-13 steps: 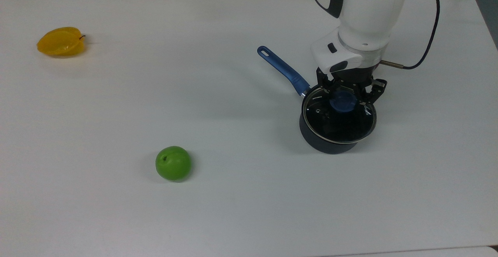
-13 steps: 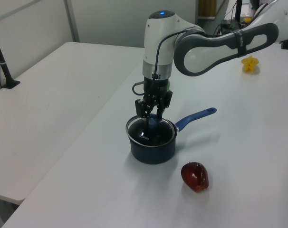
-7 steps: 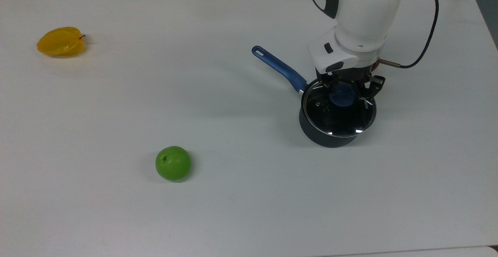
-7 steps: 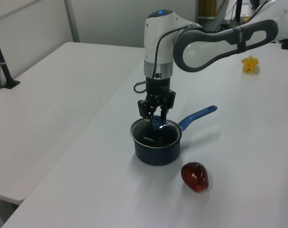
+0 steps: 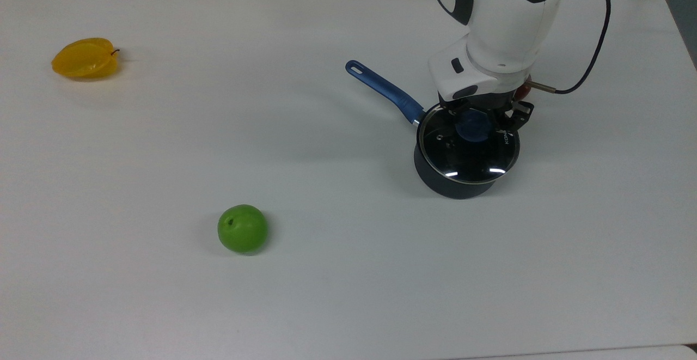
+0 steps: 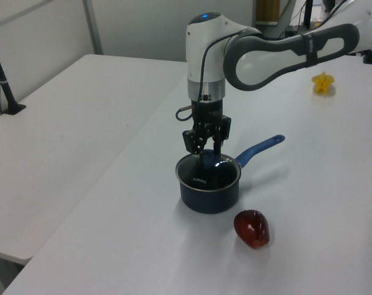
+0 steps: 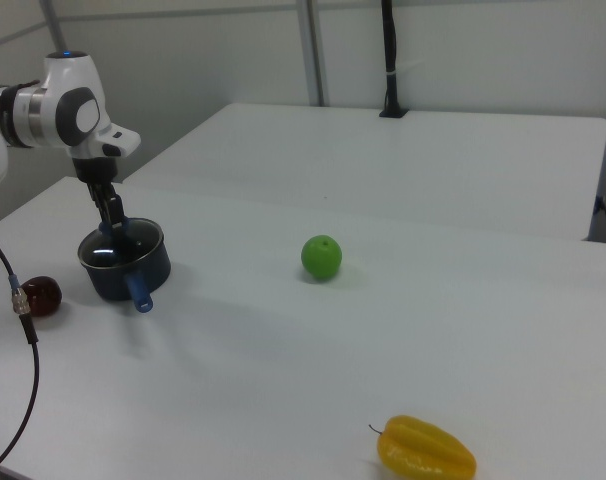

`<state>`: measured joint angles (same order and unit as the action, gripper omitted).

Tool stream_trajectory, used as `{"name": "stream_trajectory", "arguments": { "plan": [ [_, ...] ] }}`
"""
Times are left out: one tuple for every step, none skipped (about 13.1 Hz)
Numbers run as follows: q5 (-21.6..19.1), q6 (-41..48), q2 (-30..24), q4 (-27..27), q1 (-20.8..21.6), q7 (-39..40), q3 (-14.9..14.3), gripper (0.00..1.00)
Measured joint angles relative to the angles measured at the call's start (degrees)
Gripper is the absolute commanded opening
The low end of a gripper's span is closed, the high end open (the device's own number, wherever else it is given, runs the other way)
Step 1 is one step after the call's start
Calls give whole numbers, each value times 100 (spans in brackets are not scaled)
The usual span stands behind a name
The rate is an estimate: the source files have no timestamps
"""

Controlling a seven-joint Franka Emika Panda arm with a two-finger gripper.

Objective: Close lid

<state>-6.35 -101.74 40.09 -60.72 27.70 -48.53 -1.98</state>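
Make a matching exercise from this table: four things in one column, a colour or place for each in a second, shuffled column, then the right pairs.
Things:
1. lid
2. round fruit
3. star-shaped fruit
4. pot handle

Colour or place:
A. yellow, at the top view's far left
B. blue, pointing toward the top view's upper left
C. clear glass, on the dark pot under the gripper
D. green, alone on the white table

Pairs: 1-C, 2-D, 3-A, 4-B

White table (image 5: 326, 294) bears pot (image 5: 457, 185), green apple (image 5: 242, 228), starfruit (image 5: 85, 58), red fruit (image 6: 251, 228)
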Motion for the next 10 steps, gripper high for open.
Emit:
{"name": "stream_trajectory", "arguments": {
  "plan": [
    [0,80,-4,12,-10,0,0,41],
    [0,125,-5,14,-21,0,0,43],
    [0,147,-5,14,-32,0,0,44],
    [0,155,-5,14,-38,0,0,52],
    [0,164,-5,14,-41,0,0,65],
    [0,169,-6,15,-43,0,0,83],
    [1,176,-4,12,-45,-1,0,100],
    [1,181,-1,5,-49,-1,-1,100],
    [1,191,-1,3,-55,-1,-5,100],
    [1,194,-1,3,-62,-1,-8,100]
  ]
}}
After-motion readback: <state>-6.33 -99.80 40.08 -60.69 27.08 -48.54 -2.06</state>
